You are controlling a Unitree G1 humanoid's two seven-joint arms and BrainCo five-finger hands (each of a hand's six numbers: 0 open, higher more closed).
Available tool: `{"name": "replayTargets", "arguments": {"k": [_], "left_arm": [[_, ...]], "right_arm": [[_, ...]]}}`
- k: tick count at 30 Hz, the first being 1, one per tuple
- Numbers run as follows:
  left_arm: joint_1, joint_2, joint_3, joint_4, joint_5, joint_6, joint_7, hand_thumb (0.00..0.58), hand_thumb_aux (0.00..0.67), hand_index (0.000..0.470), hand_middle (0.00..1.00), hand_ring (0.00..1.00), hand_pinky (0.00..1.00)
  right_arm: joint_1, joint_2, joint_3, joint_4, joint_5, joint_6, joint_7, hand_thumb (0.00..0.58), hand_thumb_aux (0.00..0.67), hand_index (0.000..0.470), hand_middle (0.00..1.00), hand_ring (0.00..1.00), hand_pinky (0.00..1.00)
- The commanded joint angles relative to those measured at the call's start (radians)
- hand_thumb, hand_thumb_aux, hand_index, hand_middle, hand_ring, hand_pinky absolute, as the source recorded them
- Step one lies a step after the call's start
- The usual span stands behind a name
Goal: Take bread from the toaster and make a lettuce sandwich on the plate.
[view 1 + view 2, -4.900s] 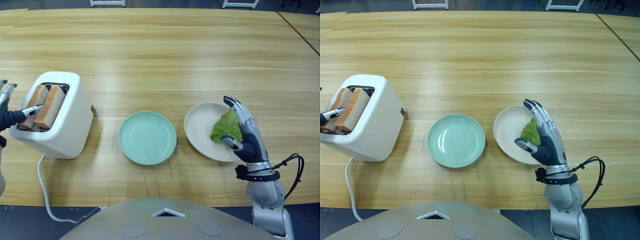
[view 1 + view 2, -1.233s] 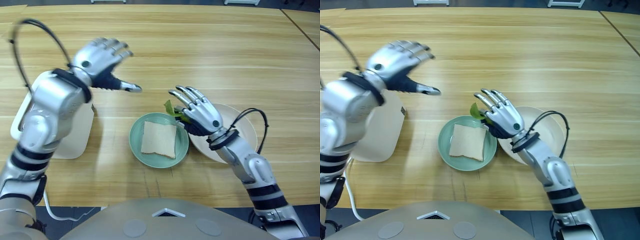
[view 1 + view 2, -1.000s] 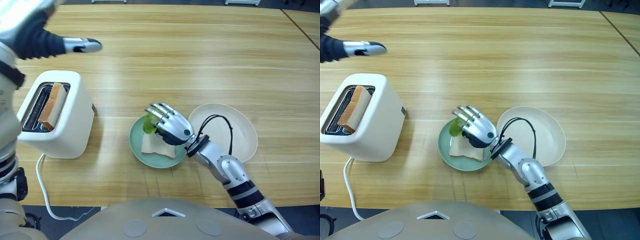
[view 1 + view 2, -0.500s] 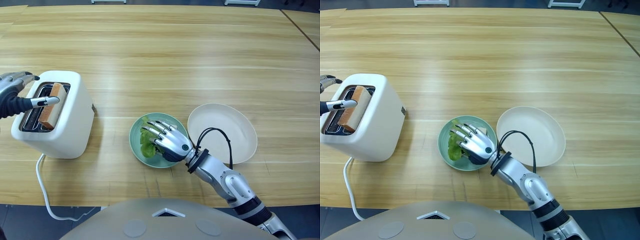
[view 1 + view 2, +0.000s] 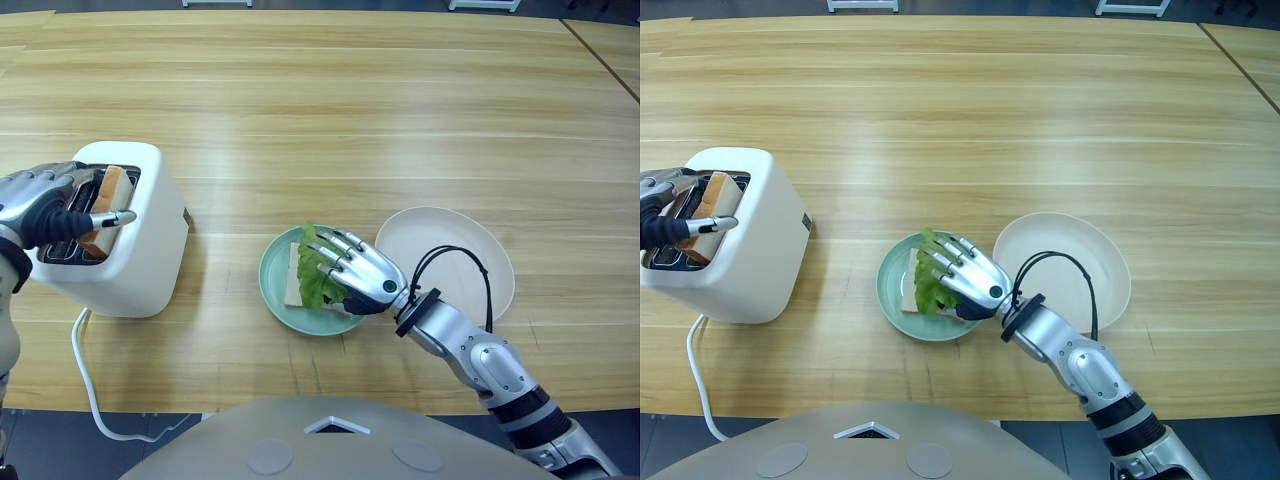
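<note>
A white toaster [image 5: 140, 260] stands at the left with one bread slice [image 5: 113, 185] upright in its slot. My left hand [image 5: 45, 205] is over the toaster's left side, thumb and fingers closed on either side of that slice. On the green plate [image 5: 272, 300] in the middle lies another bread slice [image 5: 293, 285]. A green lettuce leaf [image 5: 315, 275] lies across it, its far tip raised. My right hand [image 5: 365, 280] reaches in from the right, its fingers spread over the leaf and holding it against the bread.
An empty beige plate [image 5: 460, 255] sits just right of the green one, under my right forearm. The toaster's white cord [image 5: 85, 370] trails off the near table edge. The far half of the wooden table is bare.
My left hand has closed in over the toaster onto the slice. My right hand has drawn back to the right with the lettuce, uncovering the left part of the bread on the plate.
</note>
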Motion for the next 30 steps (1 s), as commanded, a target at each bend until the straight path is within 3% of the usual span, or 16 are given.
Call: {"name": "replayTargets", "arguments": {"k": [1,3,4,12,22,25,30], "left_arm": [[-0.006,-0.001,-0.036,0.018,0.007,0.015,-0.003,0.58,0.67,0.47,0.12,0.12,0.12],[-0.018,-0.01,-0.045,0.029,0.004,0.022,0.014,0.58,0.67,0.47,0.76,0.76,0.76],[-0.028,-0.013,-0.047,0.034,0.002,0.025,0.026,0.58,0.67,0.47,1.0,1.0,1.0],[-0.21,-0.013,-0.02,0.008,-0.074,0.041,0.112,0.58,0.67,0.47,1.0,1.0,1.0],[-0.562,0.158,0.004,0.083,-0.269,0.024,0.088,0.58,0.67,0.47,1.0,1.0,1.0],[-0.68,0.181,-0.046,0.116,-0.376,0.002,0.068,0.58,0.67,0.47,1.0,1.0,1.0],[-0.846,0.052,-0.247,0.19,-0.636,0.04,-0.023,0.58,0.67,0.47,1.0,1.0,1.0]], "right_arm": [[0.013,-0.04,-0.047,-0.035,0.037,-0.012,0.012,0.0,0.0,0.0,0.0,0.0,0.0],[0.029,-0.043,-0.072,-0.061,0.08,-0.021,0.005,0.0,0.0,0.0,0.0,0.0,0.0],[0.036,-0.04,-0.083,-0.076,0.101,-0.023,0.001,0.0,0.0,0.0,0.0,0.0,0.0],[0.093,0.024,-0.24,-0.184,0.348,-0.048,-0.061,0.0,0.0,0.0,0.0,0.0,0.0],[0.136,0.037,-0.375,-0.186,0.394,-0.123,-0.136,0.0,0.0,0.0,0.0,0.0,0.0],[0.139,0.027,-0.421,-0.18,0.367,-0.177,-0.206,0.0,0.0,0.0,0.0,0.0,0.0],[0.14,0.001,-0.485,-0.159,0.252,-0.276,-0.378,0.0,0.0,0.0,0.0,0.0,0.0]]}}
